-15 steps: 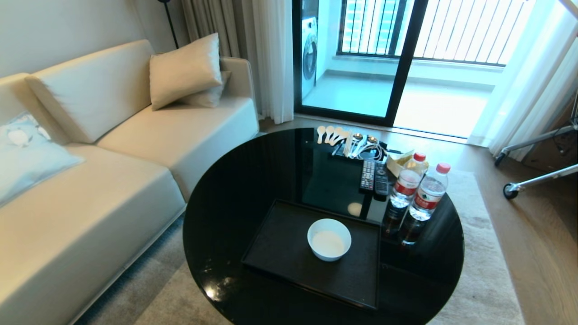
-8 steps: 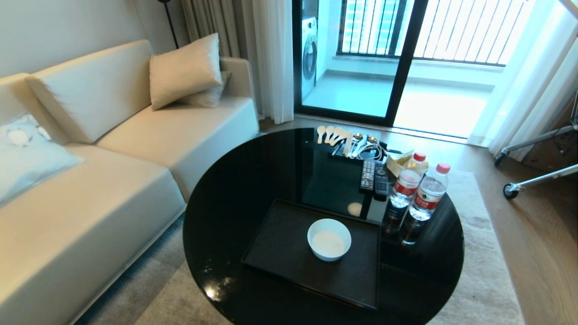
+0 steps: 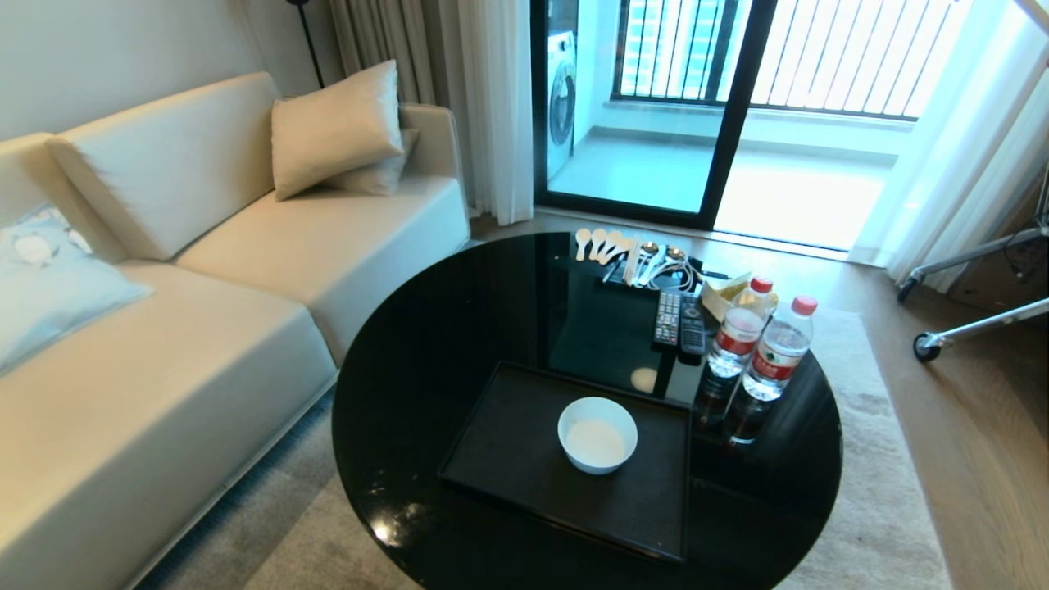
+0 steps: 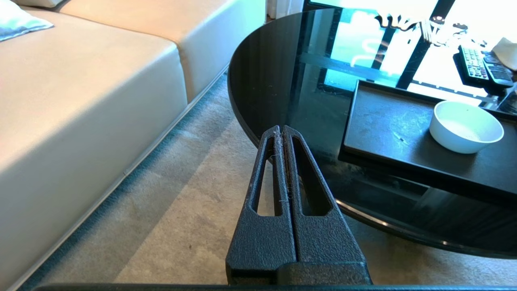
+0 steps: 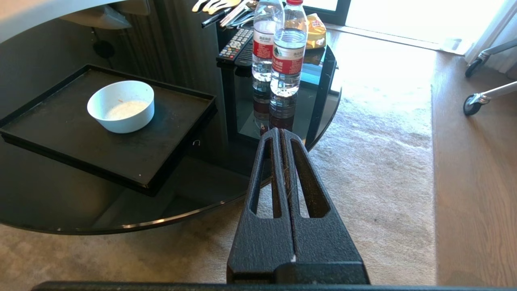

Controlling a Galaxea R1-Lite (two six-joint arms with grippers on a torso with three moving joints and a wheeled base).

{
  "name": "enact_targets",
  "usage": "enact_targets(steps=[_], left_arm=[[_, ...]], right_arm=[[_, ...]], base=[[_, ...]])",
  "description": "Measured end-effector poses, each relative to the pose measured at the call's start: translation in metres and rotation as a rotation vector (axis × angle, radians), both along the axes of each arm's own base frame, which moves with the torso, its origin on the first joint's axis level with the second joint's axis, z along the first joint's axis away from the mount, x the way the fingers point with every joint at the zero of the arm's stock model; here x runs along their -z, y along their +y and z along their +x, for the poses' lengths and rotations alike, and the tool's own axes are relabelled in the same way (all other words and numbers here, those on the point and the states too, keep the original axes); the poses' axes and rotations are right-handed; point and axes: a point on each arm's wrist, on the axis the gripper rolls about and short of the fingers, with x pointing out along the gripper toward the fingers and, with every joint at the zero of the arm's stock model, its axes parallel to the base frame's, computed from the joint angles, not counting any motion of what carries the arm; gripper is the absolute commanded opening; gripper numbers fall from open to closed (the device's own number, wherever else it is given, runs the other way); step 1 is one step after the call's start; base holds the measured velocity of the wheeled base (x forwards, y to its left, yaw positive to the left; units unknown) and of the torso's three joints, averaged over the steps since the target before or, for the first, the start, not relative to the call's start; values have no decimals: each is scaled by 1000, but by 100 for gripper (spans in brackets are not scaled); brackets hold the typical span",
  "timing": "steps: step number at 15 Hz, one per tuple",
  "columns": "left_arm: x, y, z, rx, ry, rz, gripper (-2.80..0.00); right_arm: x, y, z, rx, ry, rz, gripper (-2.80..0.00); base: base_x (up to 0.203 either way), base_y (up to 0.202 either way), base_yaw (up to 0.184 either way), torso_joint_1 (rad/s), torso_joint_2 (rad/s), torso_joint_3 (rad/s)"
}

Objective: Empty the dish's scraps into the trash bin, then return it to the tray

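Note:
The dish [image 3: 597, 434], a small white bowl, stands upright on the black tray [image 3: 508, 459] near the front of the round table. In the right wrist view the dish [image 5: 121, 106] looks white inside, with one tiny orange fleck of the scraps on its wall. The trash bin is out of view. Neither arm shows in the head view. My left gripper [image 4: 281, 128] hangs shut and empty over the rug, off the table's left edge, with the dish [image 4: 466, 126] far from it. My right gripper [image 5: 280, 131] is shut and empty at the table's right front edge, apart from the tray [image 5: 60, 133].
Two water bottles [image 3: 762, 360] stand right of the tray, with remotes [image 3: 678, 321] and spoons [image 3: 631, 254] behind them on the black glass table [image 3: 426, 344]. A cream sofa [image 3: 205, 328] fills the left. A wheeled stand [image 3: 967, 328] is on the floor at the right.

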Motion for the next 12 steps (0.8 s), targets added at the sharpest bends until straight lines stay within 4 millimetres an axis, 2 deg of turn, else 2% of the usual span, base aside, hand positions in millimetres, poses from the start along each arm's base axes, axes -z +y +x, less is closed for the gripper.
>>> enact_targets(steps=[12], left_arm=[[0, 0, 0, 0, 0, 0, -280]], right_arm=[[0, 0, 0, -1, 0, -3, -280]], base=[[0, 0, 0, 0, 0, 0]])
